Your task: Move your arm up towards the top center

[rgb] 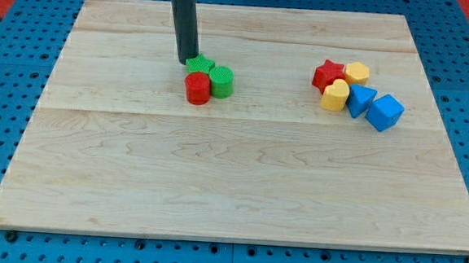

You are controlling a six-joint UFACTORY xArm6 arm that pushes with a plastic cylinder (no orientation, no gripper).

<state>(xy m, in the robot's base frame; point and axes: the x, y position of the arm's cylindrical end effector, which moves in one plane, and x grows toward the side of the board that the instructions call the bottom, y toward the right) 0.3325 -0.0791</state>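
Observation:
My tip [187, 61] is the lower end of a dark rod that comes down from the view's top, left of centre. It stands at the upper left edge of a small cluster. That cluster holds a green block [199, 63] right beside the tip, a green cylinder [221, 81] and a red cylinder [197, 88] below it. The three blocks touch each other. The tip seems to touch the upper green block.
A second cluster lies at the view's right: a red star [328, 74], a yellow hexagon-like block [356, 73], a yellow heart [334, 96], a blue triangular block [360, 100] and a blue cube [384, 112]. The wooden board [230, 196] lies on a blue perforated table.

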